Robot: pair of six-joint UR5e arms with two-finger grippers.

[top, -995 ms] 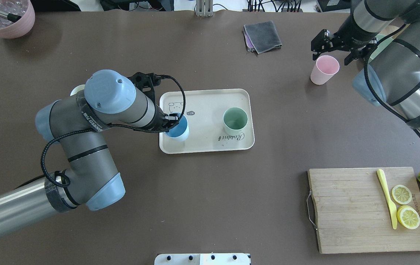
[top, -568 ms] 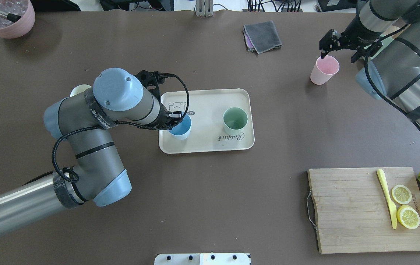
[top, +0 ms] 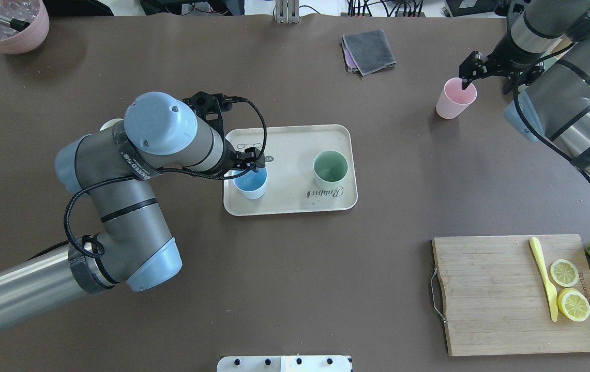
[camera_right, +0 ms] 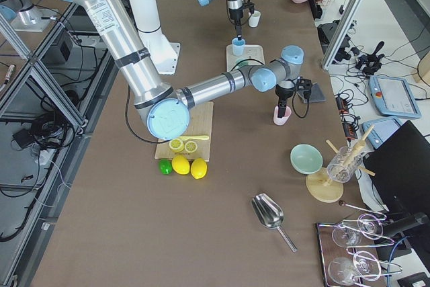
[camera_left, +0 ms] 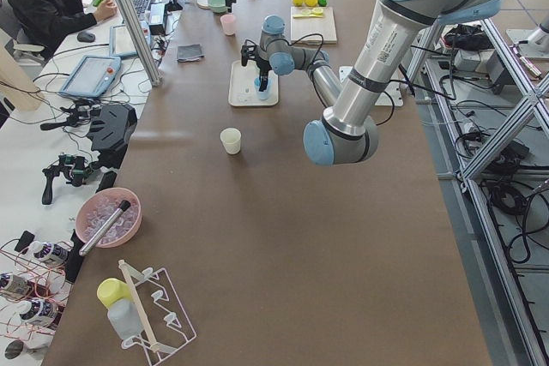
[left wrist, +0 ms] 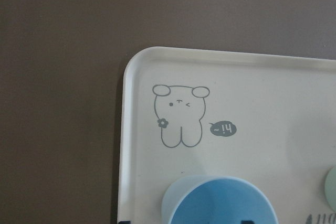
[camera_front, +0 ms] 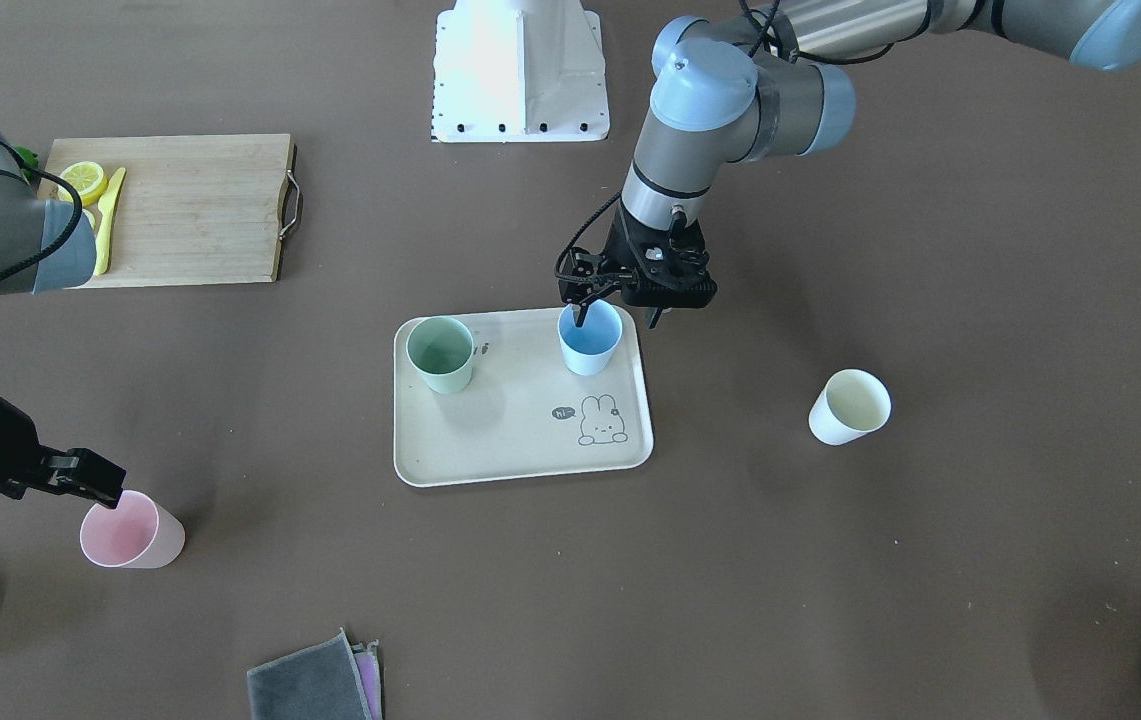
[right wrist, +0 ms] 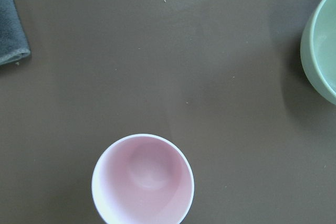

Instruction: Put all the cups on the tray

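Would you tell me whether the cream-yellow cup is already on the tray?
No, the cream-yellow cup stands on the table, apart from the tray.

cups [camera_front: 440, 355]: matte plastic, smooth all over
tray [camera_front: 520, 455]: same deal, matte plastic
table [top: 295, 289]: flat matte brown top
board [top: 486, 294]: bare wood, grainy
cloth [top: 369, 50]: soft fabric

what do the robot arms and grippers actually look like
Both the left arm and right arm are silver-grey round tubes with pale blue joint caps and black bands. A black cable loops along each. A black band with white lettering, too small to read, wraps the left arm's wrist. The left gripper and right gripper are black, each with two thin fingers.
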